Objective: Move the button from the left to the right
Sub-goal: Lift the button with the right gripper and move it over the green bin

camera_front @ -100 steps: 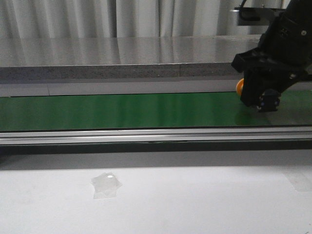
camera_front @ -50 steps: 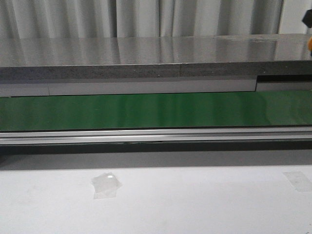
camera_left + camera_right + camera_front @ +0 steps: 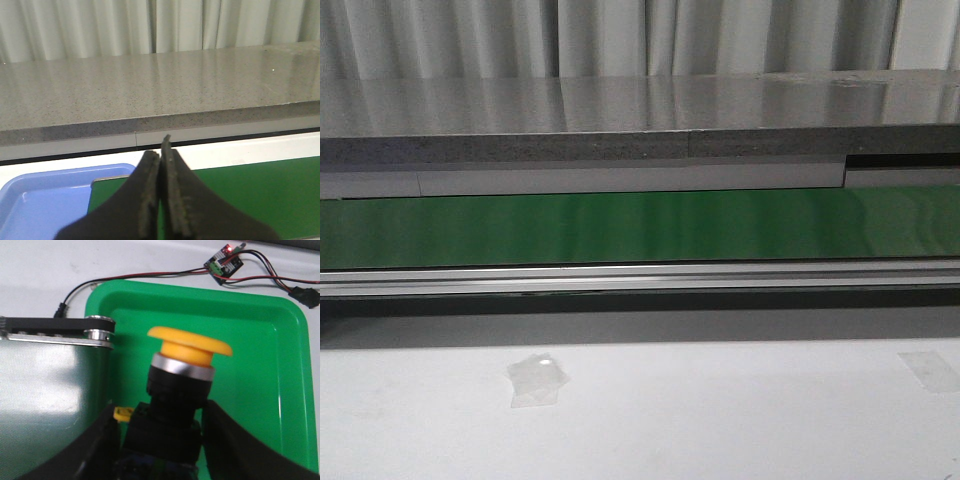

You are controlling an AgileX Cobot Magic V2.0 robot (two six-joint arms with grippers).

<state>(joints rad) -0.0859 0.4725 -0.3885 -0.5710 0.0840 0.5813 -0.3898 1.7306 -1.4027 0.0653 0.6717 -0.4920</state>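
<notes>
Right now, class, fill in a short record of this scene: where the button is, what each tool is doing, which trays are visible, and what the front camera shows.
button: yellow cap, black body, gripped between the right tool's fingers, over the green tray
right tool: shut on the button
left tool: shut, holding nothing, above the green belt's end
green tray: beside the belt's roller end, nothing seen lying in it
blue tray: beside the belt's other end
front camera: green belt; no arm or button in view
</notes>
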